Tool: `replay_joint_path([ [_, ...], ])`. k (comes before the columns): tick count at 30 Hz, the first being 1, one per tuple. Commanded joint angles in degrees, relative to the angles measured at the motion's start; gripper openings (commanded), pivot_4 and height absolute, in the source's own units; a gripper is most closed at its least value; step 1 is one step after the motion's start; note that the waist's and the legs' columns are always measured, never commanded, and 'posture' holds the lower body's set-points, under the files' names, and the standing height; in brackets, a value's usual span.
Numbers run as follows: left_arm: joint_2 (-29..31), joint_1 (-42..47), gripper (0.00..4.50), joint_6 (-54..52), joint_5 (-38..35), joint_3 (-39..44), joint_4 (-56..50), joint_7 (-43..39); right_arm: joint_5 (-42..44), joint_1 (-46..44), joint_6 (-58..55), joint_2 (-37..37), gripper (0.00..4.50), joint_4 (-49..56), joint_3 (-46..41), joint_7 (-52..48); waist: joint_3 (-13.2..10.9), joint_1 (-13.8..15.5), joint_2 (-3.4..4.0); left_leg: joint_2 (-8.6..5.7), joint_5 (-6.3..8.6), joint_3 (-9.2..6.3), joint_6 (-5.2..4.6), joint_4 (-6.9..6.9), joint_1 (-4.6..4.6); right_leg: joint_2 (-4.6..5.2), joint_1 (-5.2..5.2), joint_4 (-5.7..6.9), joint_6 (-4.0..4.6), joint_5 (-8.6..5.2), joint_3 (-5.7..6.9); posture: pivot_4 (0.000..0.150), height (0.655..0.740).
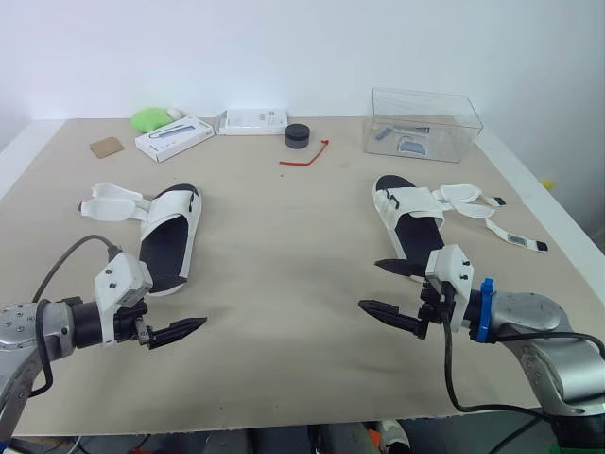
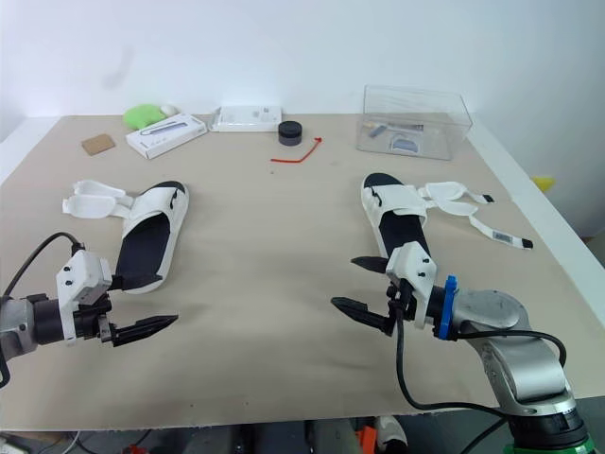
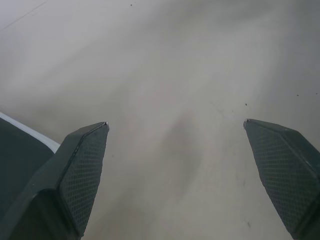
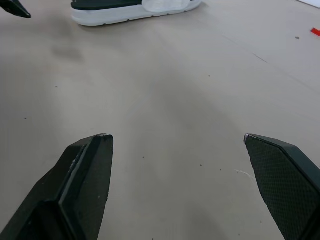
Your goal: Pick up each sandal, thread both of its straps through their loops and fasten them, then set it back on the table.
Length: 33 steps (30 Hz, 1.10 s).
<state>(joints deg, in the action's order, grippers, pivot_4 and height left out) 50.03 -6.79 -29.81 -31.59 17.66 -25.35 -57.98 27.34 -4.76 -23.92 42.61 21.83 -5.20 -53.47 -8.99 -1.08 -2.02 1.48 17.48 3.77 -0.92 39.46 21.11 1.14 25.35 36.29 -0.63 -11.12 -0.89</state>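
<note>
A beige wooden worktop (image 1: 284,227) is seen carrying two white sandals with black footbeds, both lying flat and untouched. The left sandal (image 1: 168,248) is laid roughly along the 1-to-7 o'clock line, with a loose strap (image 1: 109,203) splayed towards 9 o'clock. It is found at 12 o'clock from the left claw (image 1: 178,331), just beyond it, so the left arm is judged the nearer. The right sandal (image 1: 413,230) is laid along 11 to 5 o'clock, with two loose straps (image 1: 468,194) trailed towards 3 o'clock. It is found at 1 o'clock from the right claw (image 1: 371,285), close by. Two claws are counted. Both are spread wide with nothing gripped, and are held low over bare worktop.
</note>
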Motion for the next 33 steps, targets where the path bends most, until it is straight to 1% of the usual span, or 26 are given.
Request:
replay_joint_path([
  [1, -0.2, 0.8, 4.46, 1.2, -0.2, -0.3, -0.2, -0.1, 1.4, 0.2, -0.6, 0.3, 4.50, 2.5, -2.4, 1.1, 0.0, 0.0, 0.00, 0.00, 0.00, 0.00, 0.00, 0.00, 0.00, 0.00, 0.00, 0.00, 0.00, 0.00, 0.00, 0.150, 0.7400],
  [4, -0.5, 1.9, 4.46, 0.9, -0.5, -0.9, -0.6, 0.6, 2.9, 0.3, -2.3, -0.9, 4.50, 2.7, -3.3, 3.3, 0.0, 0.0, 0.00, 0.00, 0.00, -0.01, 0.00, 0.00, 0.00, -0.01, 0.00, 0.00, 0.00, 0.00, 0.00, 0.150, 0.7400],
  [6, -1.4, 3.5, 4.46, 0.7, -1.3, -2.6, -2.5, 1.1, 4.8, -1.5, -6.2, -3.4, 4.50, 2.3, -4.7, 8.5, 0.0, 0.0, 0.00, 0.00, 0.00, -0.02, 0.00, 0.00, 0.00, -0.01, -0.01, 0.00, 0.00, 0.00, -0.01, 0.150, 0.7400],
  [9, -3.0, 6.1, 4.46, 0.8, -1.3, -7.3, -5.5, 1.2, 5.7, -5.3, -11.0, -6.8, 4.50, 1.1, -6.2, 15.9, 0.0, -0.1, 0.00, 0.00, -0.01, 0.02, 0.01, 0.06, 0.01, -0.02, -0.01, 0.02, -0.02, 0.07, -0.06, 0.150, 0.7400],
  [14, -7.9, 11.9, 4.46, -0.9, -2.4, -16.0, -7.5, 2.2, 5.3, -11.3, -19.0, -12.0, 4.50, -1.3, -8.2, 28.3, 0.0, 0.0, -0.01, -0.06, -0.03, 0.03, 0.05, 0.13, 0.02, 0.01, -0.03, 0.03, -0.06, 0.16, -0.11, 0.150, 0.7400],
  [16, -10.1, 14.4, 4.46, -1.0, -1.6, -19.0, -6.4, 2.9, 3.9, -13.0, -20.5, -13.0, 4.50, -2.6, -8.1, 31.3, 0.0, 0.0, -0.01, -0.06, -0.04, 0.02, 0.05, 0.13, 0.05, 0.00, -0.02, 0.03, -0.06, 0.18, -0.13, 0.150, 0.7400],
  [17, -11.3, 15.9, 4.46, -0.8, -1.1, -20.6, -5.6, 3.2, 1.7, -13.9, -20.2, -12.7, 4.50, -3.9, -7.1, 32.7, 0.0, 0.0, 0.00, -0.06, -0.04, 0.00, 0.05, 0.13, 0.06, -0.01, -0.02, 0.03, -0.06, 0.18, -0.16, 0.150, 0.7400],
  [21, -14.0, 19.0, 4.46, -0.1, 0.1, -23.5, -3.4, 3.9, -2.8, -16.1, -20.7, -13.0, 4.50, -7.5, -5.0, 36.4, 0.0, -0.1, 0.02, -0.14, -0.04, -0.01, 0.04, 0.14, 0.08, 0.02, -0.03, 0.02, -0.09, 0.19, -0.16, 0.150, 0.7400],
  [24, -15.6, 20.0, 4.46, 0.4, 0.3, -24.5, -2.8, 4.6, -5.9, -17.8, -18.3, -14.0, 4.50, -10.6, -4.0, 38.1, 0.0, -0.2, 0.03, -0.15, -0.03, 0.02, 0.03, 0.14, 0.08, -0.01, -0.02, 0.02, -0.10, 0.19, -0.18, 0.150, 0.7400],
  [33, -16.4, 19.6, 4.46, 0.7, 0.4, -24.2, -2.6, 5.5, -10.3, -23.2, -11.9, -17.6, 4.50, -22.5, -2.9, 38.0, 0.0, -0.2, 0.04, -0.09, -0.04, 0.00, 0.01, 0.15, 0.08, -0.04, -0.02, 0.02, -0.10, 0.21, -0.20, 0.150, 0.7400],
])
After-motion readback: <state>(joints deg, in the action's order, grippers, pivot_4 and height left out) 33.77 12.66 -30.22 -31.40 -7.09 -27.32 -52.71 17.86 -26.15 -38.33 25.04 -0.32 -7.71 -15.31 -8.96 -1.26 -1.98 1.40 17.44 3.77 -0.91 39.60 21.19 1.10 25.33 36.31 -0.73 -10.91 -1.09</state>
